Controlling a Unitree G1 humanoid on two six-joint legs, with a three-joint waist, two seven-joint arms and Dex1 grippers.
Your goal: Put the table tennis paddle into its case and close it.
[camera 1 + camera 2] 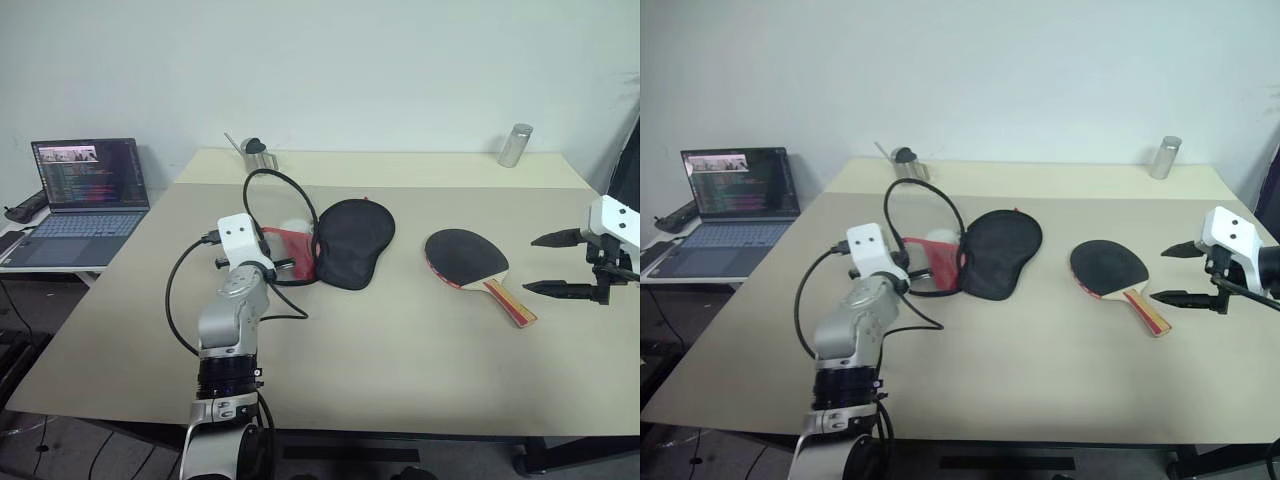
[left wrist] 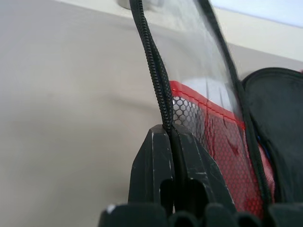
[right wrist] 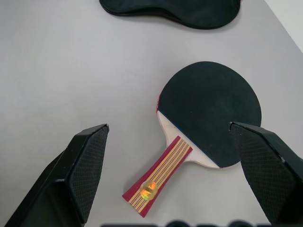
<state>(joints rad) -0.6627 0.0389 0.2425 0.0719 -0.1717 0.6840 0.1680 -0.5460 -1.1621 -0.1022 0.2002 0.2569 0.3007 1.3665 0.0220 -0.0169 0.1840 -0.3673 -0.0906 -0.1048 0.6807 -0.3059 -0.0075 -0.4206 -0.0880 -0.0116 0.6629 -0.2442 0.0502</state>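
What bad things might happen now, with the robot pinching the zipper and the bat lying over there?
The left gripper pinches only the thin zipper edge of the case, so it may slip out and the flap drop shut. Pulling might also drag the soft case across the table. The right gripper hangs open over the table tennis paddle, which lies flat, so the fingers could scrape the table or push it away.
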